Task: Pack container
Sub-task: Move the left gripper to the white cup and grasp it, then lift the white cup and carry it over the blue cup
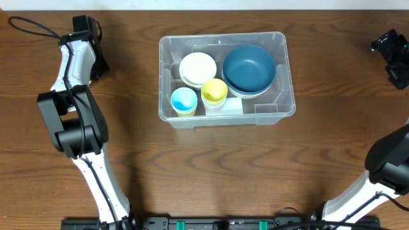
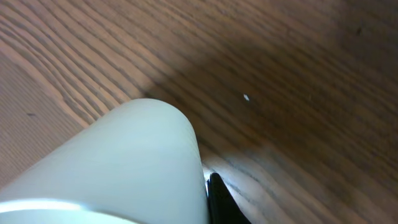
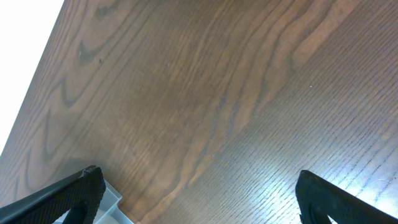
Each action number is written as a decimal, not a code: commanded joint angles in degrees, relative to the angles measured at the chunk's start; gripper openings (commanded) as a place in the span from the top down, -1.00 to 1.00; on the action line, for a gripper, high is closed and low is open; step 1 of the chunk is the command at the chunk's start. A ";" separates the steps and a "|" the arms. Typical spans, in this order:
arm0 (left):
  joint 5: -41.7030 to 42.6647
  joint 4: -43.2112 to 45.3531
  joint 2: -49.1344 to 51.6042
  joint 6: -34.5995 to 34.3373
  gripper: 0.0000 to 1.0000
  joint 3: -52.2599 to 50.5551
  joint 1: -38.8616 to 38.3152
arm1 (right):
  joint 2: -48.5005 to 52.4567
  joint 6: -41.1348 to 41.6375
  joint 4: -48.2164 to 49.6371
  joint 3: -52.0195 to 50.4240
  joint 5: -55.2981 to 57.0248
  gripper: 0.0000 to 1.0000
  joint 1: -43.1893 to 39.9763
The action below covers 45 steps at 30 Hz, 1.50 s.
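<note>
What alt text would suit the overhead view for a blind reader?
A clear plastic container sits on a wooden table holding a dark blue bowl, a white bowl, a yellow cup and a light blue cup. The left arm and right arm stand apart from it.

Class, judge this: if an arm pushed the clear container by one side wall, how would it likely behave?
The container would probably slide rather than tip: it sits low and wide on the wooden table. Its clear plastic walls may flex. The yellow cup, standing loose inside, might wobble.
</note>
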 commanded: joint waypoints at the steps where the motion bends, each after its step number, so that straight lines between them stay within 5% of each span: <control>1: 5.20 -1.86 0.31 -0.52 0.88 -0.17 -0.33 | -0.07 0.48 -0.07 0.17 0.02 -0.98 0.15; 10: 10.12 -5.95 -7.02 -0.48 0.88 -0.11 -4.92 | -0.07 0.48 -0.07 0.17 0.02 -0.98 0.15; 26: 21.16 -10.91 -37.27 1.46 0.88 -0.09 -22.36 | -0.07 0.48 -0.07 0.17 0.02 -0.98 0.15; 35: 21.14 -16.20 -37.88 2.73 0.88 -1.68 -33.03 | -0.07 0.48 -0.04 0.17 0.02 -0.98 0.15; 45: 21.16 -15.76 -36.28 2.49 0.88 -10.29 -35.67 | -0.07 0.48 -0.07 0.17 0.02 -0.99 0.15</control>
